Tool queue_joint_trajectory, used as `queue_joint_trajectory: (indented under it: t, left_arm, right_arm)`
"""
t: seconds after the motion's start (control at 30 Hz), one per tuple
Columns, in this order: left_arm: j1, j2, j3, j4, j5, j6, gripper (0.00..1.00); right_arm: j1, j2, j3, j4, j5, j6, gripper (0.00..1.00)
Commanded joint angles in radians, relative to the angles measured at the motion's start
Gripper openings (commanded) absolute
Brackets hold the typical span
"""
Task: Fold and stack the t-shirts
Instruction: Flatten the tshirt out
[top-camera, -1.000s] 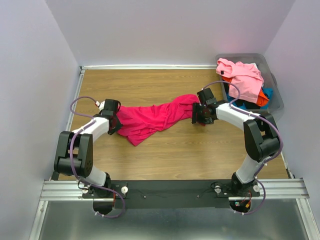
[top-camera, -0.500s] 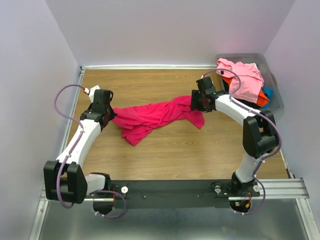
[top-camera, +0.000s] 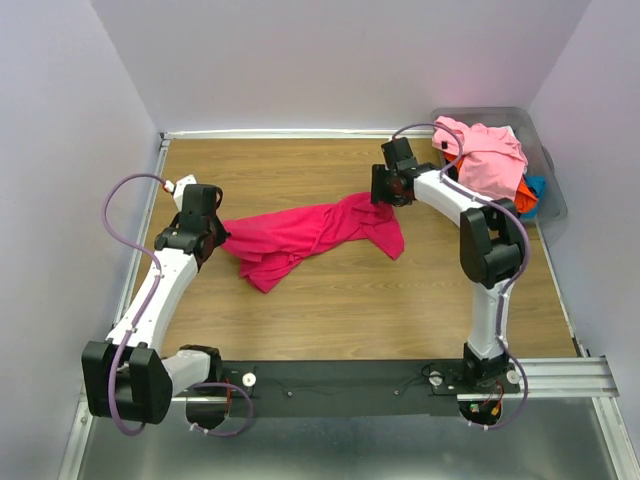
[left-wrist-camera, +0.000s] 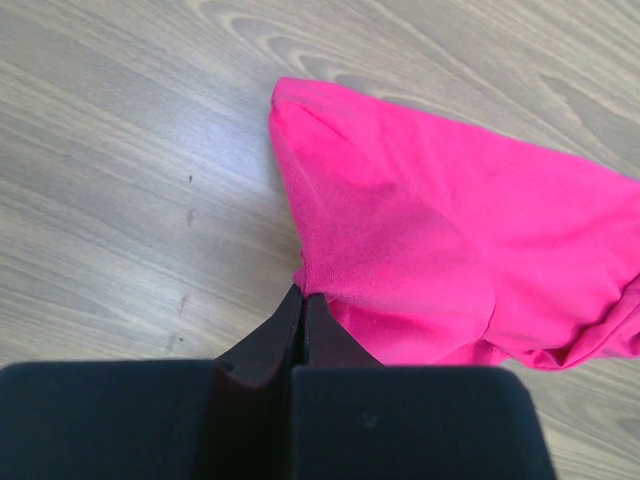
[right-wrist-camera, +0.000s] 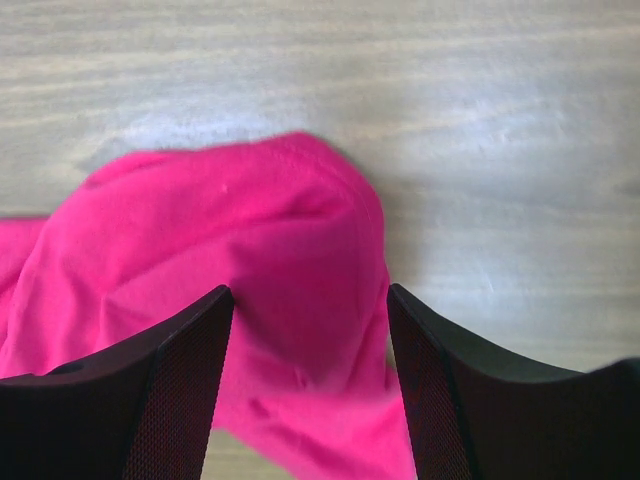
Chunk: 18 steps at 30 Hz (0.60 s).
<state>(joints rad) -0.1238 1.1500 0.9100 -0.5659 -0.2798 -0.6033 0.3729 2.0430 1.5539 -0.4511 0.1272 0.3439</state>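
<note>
Across mid-table the crimson t-shirt (top-camera: 300, 230) lies bunched, with its long axis running left-right between both arms. Left gripper (left-wrist-camera: 303, 300) is pinched tight on the left hem. Right gripper (right-wrist-camera: 308, 292) stands wide, straddling a hump at the right end without clamping it. Cloth runs leftward from the right claw, so closing there is likely next. Only the overhead view shows the full span and the other t-shirts (top-camera: 485, 150) heaped in the grey bin (top-camera: 553, 205). The wrist views show the jaws.
</note>
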Motion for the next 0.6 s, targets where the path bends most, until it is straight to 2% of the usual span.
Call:
queue_joint_trajectory:
  t: [0.0, 0.4, 0.57]
  left_arm:
    - [0.009, -0.030, -0.020, 0.000, -0.018, 0.022, 0.00]
    - [0.012, -0.030, -0.039, 0.006, -0.018, 0.033, 0.00]
    - [0.012, -0.026, -0.039, 0.008, -0.018, 0.033, 0.00]
  right_arm:
    - [-0.017, 0.065, 0.089, -0.004, 0.002, -0.029, 0.70]
    - [-0.060, 0.120, 0.129, -0.004, -0.087, -0.042, 0.64]
    - [-0.061, 0.151, 0.133, -0.004, -0.115, -0.057, 0.55]
